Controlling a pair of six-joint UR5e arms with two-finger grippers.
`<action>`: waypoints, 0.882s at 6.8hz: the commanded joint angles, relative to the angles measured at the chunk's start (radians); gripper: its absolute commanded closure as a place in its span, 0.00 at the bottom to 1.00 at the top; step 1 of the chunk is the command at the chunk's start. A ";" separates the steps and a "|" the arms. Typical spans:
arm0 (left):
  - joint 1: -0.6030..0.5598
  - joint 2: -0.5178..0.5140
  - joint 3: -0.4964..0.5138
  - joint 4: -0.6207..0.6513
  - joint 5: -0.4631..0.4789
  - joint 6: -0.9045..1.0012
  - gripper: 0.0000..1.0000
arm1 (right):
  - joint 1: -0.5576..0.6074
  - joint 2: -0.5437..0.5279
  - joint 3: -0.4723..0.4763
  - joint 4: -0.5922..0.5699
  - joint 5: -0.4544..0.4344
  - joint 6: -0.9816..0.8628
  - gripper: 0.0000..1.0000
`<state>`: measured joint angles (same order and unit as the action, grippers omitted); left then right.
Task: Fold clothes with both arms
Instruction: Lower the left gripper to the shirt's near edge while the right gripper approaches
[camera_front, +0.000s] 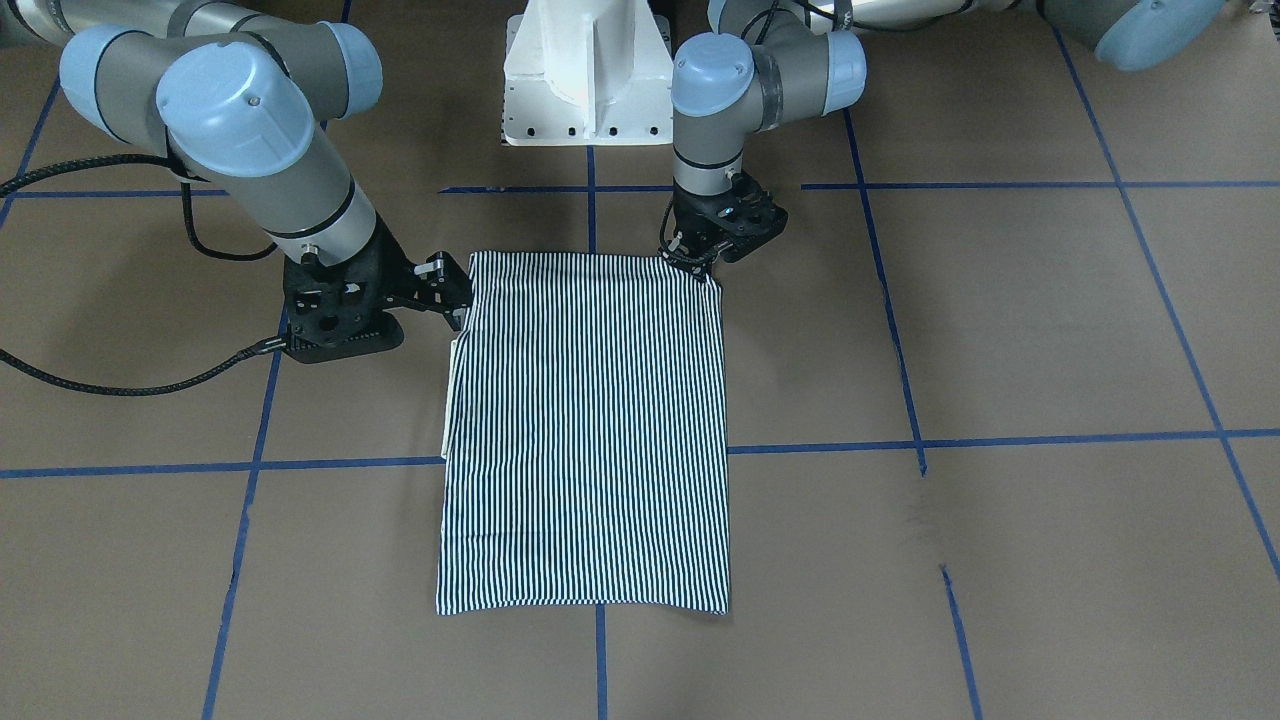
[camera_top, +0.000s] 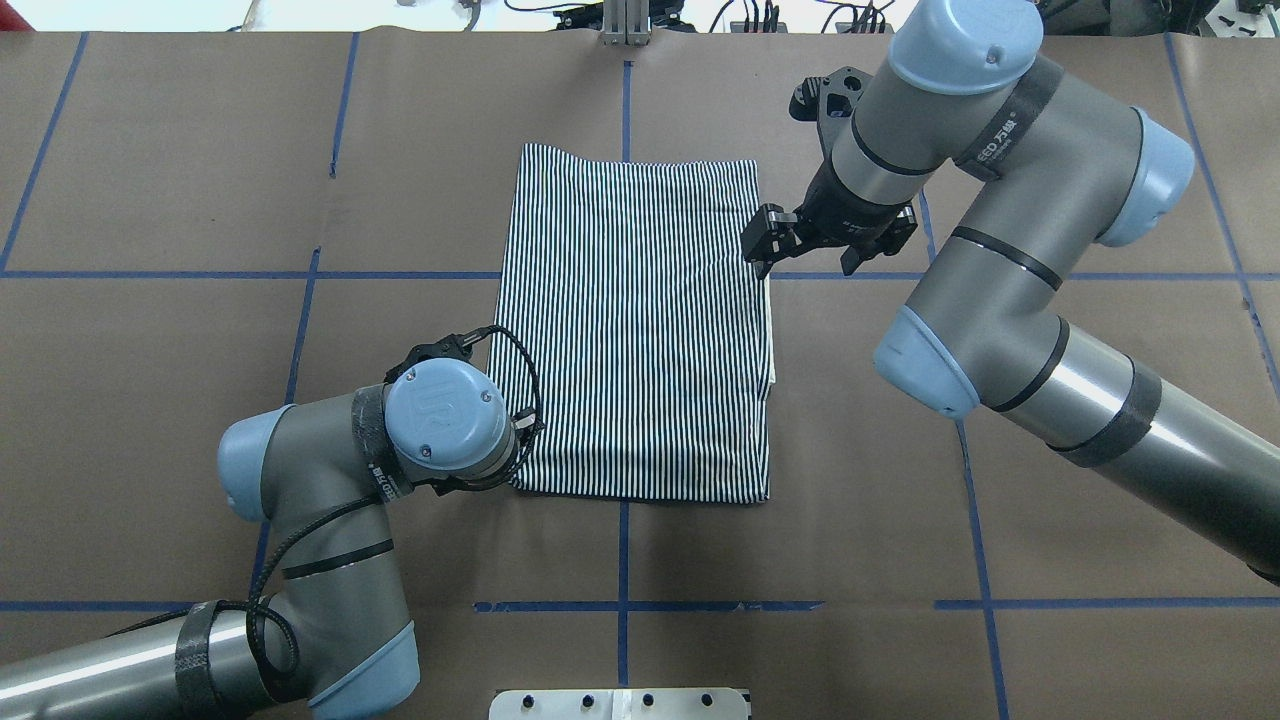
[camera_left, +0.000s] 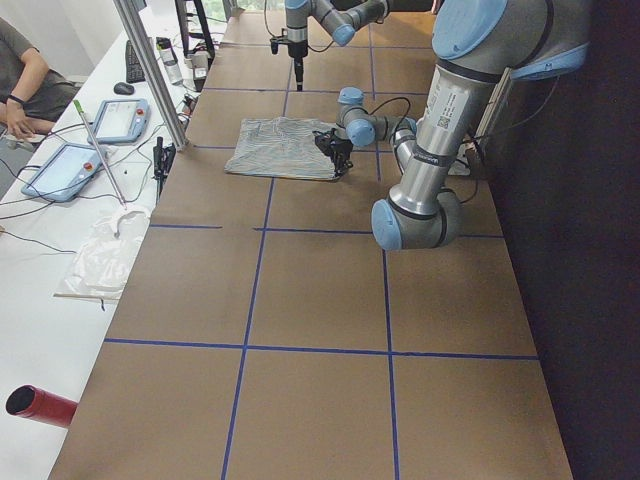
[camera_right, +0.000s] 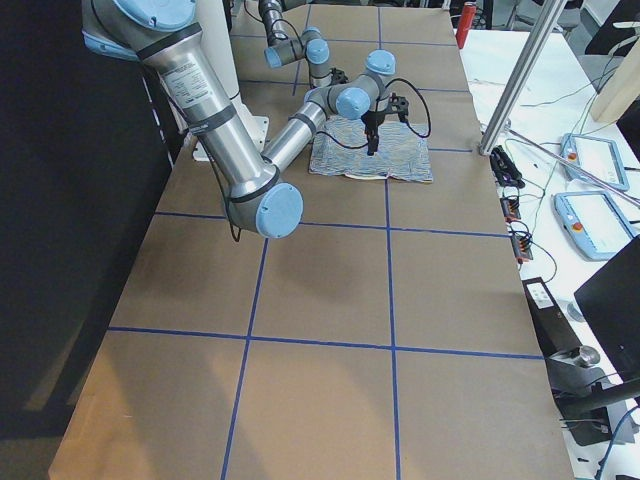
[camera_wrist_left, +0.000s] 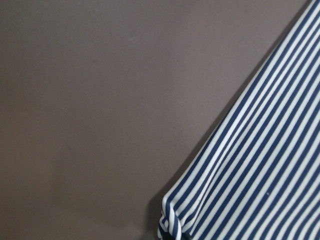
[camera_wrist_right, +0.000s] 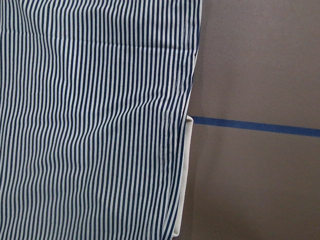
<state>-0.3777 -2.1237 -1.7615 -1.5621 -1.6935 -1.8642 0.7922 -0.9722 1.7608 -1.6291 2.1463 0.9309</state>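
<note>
Two tablets (camera_left: 122, 120) (camera_left: 62, 170), seemingly, well off shirt (camera_left: 285, 148)

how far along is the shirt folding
Done: the polo shirt lies as a neat rectangle, no sleeves showing, a cream strip peeking out one side. In hand: the left gripper seems to pinch a corner on the robot's side; the right gripper is above the opposite edge, open and empty. Left: probably one more fold in half.
</note>
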 joint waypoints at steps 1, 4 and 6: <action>-0.003 0.004 -0.039 0.033 -0.003 0.107 1.00 | -0.072 -0.019 0.069 0.002 -0.029 0.245 0.00; -0.003 0.001 -0.039 0.028 -0.002 0.186 1.00 | -0.305 -0.020 0.054 0.101 -0.269 0.807 0.00; -0.003 0.002 -0.039 0.028 -0.003 0.186 1.00 | -0.379 -0.003 -0.032 0.103 -0.391 0.940 0.00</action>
<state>-0.3804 -2.1224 -1.8008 -1.5338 -1.6961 -1.6800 0.4518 -0.9820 1.7792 -1.5314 1.8099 1.7848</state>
